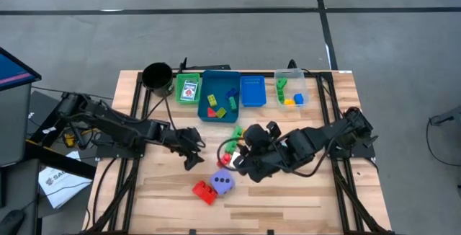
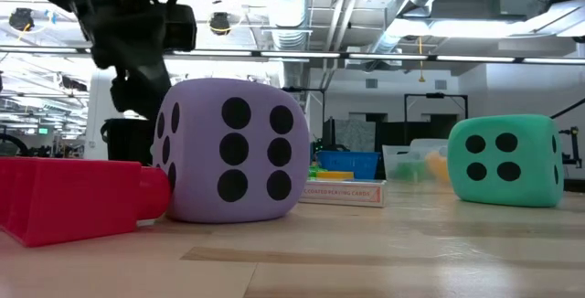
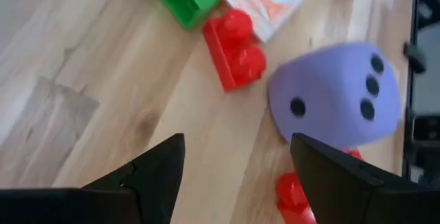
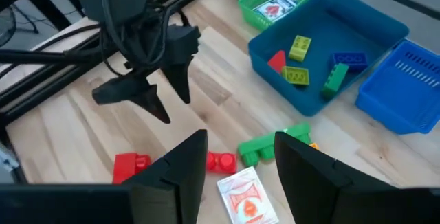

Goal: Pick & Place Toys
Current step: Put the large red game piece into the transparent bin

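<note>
Wooden planks make up the table [image 1: 302, 192], with both dark arms reaching toward its middle. The left gripper [image 1: 193, 147] hangs at about nine o'clock from centre, fingers spread apart and empty. The right gripper [image 1: 232, 164] sits near the centre, fingers parted with nothing between them. Along the twelve o'clock edge stands a blue tray [image 1: 209, 91] holding red, yellow, green and blue bricks. The purple dice [image 1: 223, 182], soft-looking with black dots, lies at six o'clock; a teal dice [image 2: 505, 161] shows in the low view. A red brick [image 1: 204, 191] touches the purple dice. A green brick [image 4: 273, 146], a smaller red brick [image 4: 221, 161] and a white card [image 4: 240, 193] with an orange pattern lie near the centre.
</note>
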{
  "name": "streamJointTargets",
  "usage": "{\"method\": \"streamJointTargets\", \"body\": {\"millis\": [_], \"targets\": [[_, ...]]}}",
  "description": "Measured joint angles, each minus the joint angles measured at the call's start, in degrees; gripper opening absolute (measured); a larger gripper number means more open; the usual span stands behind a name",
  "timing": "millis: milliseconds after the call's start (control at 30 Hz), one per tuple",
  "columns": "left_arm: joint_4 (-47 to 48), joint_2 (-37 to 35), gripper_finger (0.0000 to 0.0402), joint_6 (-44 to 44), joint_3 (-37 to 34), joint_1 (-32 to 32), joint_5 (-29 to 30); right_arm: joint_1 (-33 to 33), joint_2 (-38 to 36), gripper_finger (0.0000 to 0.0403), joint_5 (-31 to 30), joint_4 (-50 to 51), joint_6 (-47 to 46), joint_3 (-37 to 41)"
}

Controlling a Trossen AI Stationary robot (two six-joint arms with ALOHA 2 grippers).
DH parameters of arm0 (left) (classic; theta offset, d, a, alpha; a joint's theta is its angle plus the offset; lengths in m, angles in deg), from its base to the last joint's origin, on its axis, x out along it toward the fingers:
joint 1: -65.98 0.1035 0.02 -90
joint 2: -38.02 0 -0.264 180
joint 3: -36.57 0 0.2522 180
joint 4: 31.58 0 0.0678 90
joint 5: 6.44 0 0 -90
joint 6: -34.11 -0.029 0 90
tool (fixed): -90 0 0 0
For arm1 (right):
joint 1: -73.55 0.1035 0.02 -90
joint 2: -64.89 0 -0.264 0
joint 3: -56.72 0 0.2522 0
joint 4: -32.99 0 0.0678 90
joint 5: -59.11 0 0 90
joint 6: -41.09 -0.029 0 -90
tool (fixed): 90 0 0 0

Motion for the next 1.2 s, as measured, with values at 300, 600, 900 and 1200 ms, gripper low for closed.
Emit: {"method": "streamJointTargets", "body": {"millis": [300, 600, 900, 1200], "targets": [[-9.0, 6.7, 0.0259, 2.8, 3.6, 3.5, -5.6, -4.0, -0.1, 0.0166, 3.7, -1.5, 11.7, 0.0], [1.5, 21.5, 0.0259, 2.7, 18.8, 3.5, -6.7, -8.7, -1.6, 0.0166, 14.6, -13.7, 36.8, 0.0], [10.9, 26.6, 0.0259, 8.6, 25.4, 3.5, -6.3, -11.9, -1.6, 0.0166, 26.8, -15.0, 48.4, 0.0], [9.7, 27.4, 0.0259, 11.7, 25.3, 2.9, -6.0, -12.6, -1.6, 0.0166, 30.7, -15.6, 52.4, 0.0]]}}
